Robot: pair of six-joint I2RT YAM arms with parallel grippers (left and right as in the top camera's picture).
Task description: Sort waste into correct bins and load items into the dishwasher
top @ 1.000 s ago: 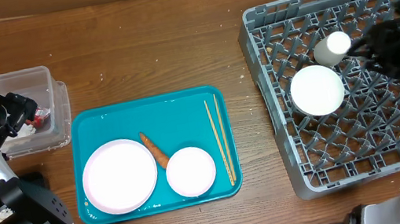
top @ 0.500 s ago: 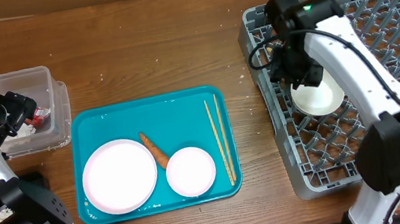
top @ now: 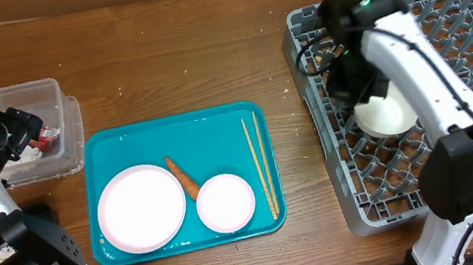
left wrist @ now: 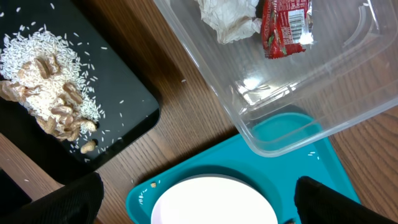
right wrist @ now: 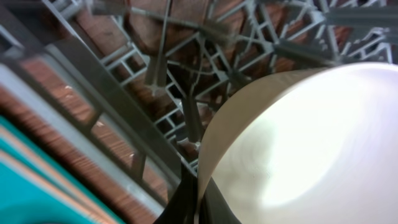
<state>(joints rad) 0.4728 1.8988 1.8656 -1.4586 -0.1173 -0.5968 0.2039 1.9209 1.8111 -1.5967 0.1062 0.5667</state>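
On the teal tray (top: 111,140) nothing has moved. The large plate (top: 142,208), the small plate (top: 225,203), the carrot (top: 182,178) between them and the chopsticks (top: 260,162) by the tray's right rim lie as they did a second ago. We judge that most of the loading, and the sorting of the carrot, is not yet done.

Just off the tray's left corner, the left gripper (left wrist: 199,202) hangs over the clear bin (top: 47,90), fingers spread wide with nothing between them. A red wrapper (left wrist: 285,25) and a crumpled tissue (left wrist: 227,18) lie in the bin.

The change is well to the tray's right. The right arm (top: 397,43), a blur at the far side of the dish rack (top: 469,182) a second ago, now reaches down over the rack's tray-side half. The white bowl (top: 389,117) beneath it has slid slightly away from the tray. The right gripper (right wrist: 191,199) sits narrow at the bowl's rim and pinches it. We take this as seating the bowl.
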